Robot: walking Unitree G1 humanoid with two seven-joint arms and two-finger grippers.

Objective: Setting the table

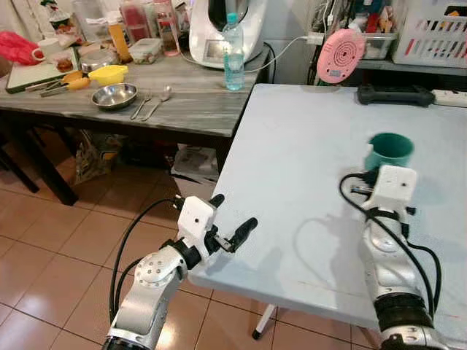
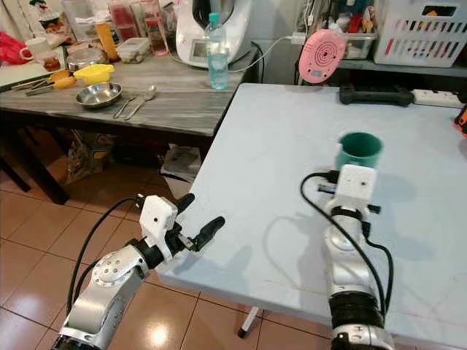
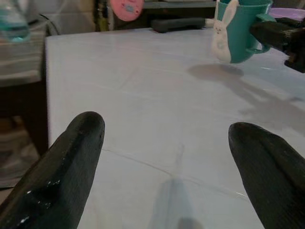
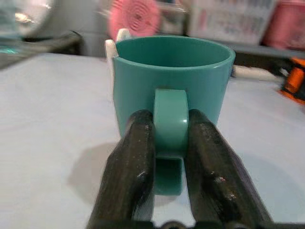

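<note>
A teal mug (image 1: 390, 150) with a white rabbit figure on its side (image 3: 221, 29) is held in the air above the pale blue table (image 1: 306, 146). My right gripper (image 4: 170, 125) is shut on the mug's handle (image 4: 168, 117), one black finger on each side of it. My left gripper (image 1: 235, 217) is open at the table's near left corner, its fingers (image 3: 71, 157) spread wide over bare tabletop with nothing between them.
To the left stands a wooden table (image 1: 190, 102) with a steel bowl (image 1: 114, 95), spoons (image 1: 157, 102), a water bottle (image 1: 233, 52), a yellow bowl and a white appliance. A black handle-shaped object (image 1: 396, 95) lies at the pale table's far edge, and a pink round device is beyond that edge.
</note>
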